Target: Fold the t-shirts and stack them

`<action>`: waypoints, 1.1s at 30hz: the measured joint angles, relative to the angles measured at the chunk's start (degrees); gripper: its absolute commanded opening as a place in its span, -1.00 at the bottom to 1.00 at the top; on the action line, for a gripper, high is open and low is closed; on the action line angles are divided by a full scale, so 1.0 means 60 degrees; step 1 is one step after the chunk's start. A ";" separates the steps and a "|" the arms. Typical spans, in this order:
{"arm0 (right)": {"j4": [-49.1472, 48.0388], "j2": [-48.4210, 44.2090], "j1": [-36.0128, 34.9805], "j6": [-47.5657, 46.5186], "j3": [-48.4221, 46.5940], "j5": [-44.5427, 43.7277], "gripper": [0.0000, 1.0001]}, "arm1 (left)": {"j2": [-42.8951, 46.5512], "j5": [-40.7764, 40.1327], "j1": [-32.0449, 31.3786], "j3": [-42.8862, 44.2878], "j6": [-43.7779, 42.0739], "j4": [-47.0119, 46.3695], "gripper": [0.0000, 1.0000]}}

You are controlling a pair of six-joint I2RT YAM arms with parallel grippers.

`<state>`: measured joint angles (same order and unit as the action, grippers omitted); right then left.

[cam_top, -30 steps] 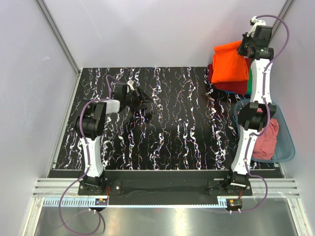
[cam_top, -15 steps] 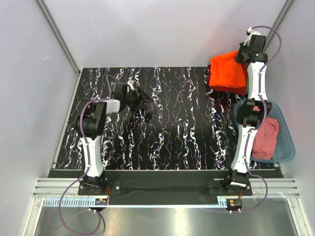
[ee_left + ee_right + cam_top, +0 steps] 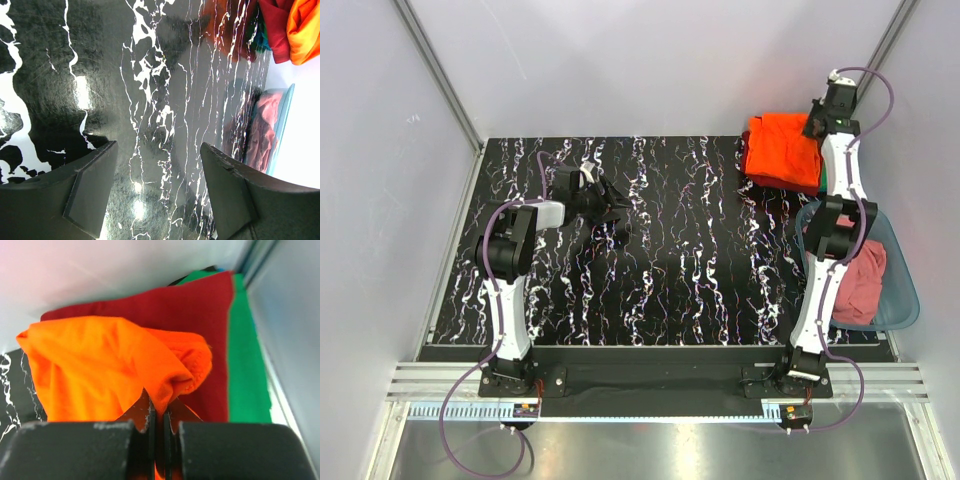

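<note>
Overhead, black marbled table (image 3: 670,260), pale walls (image 3: 620,70); right gripper (image 3: 159,415) pinches orange t-shirt (image 3: 90,370), apparently lying; left gripper (image 3: 157,147) apart

There are at least five t-shirts: one orange shirt (image 3: 782,148), one dark red shirt (image 3: 190,310), one green shirt (image 3: 247,370), one blue shirt, one salmon-pink shirt (image 3: 868,285); also one tub (image 3: 908,290).

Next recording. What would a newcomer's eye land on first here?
The bright orange t-shirt at the far right corner of the table, draped over a dark red folded shirt, with the right gripper shut on its edge. Next, the salmon-pink shirt bunched in the blue-grey tub at the right edge.
</note>
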<state>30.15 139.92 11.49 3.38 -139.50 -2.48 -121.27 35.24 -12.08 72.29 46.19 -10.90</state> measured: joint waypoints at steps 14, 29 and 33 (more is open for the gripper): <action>-0.0470 -0.0736 0.0408 0.0000 0.0401 -0.0080 -1.00 | -0.0018 0.0011 -0.0007 0.0066 -0.0047 0.0095 0.45; -0.1395 -0.0098 0.0437 -0.0233 -0.0080 0.3147 -0.09 | -0.0117 0.0033 -0.0011 0.0208 -0.0051 0.0153 0.44; -0.1752 0.0616 0.0474 -0.0109 -0.0284 0.2149 0.99 | -0.0120 0.0036 -0.0018 0.0240 -0.0062 0.0168 0.45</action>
<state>19.64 143.61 14.33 2.72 -141.21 10.41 -121.99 35.46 -12.19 73.73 45.82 -9.89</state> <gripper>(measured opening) 0.918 0.724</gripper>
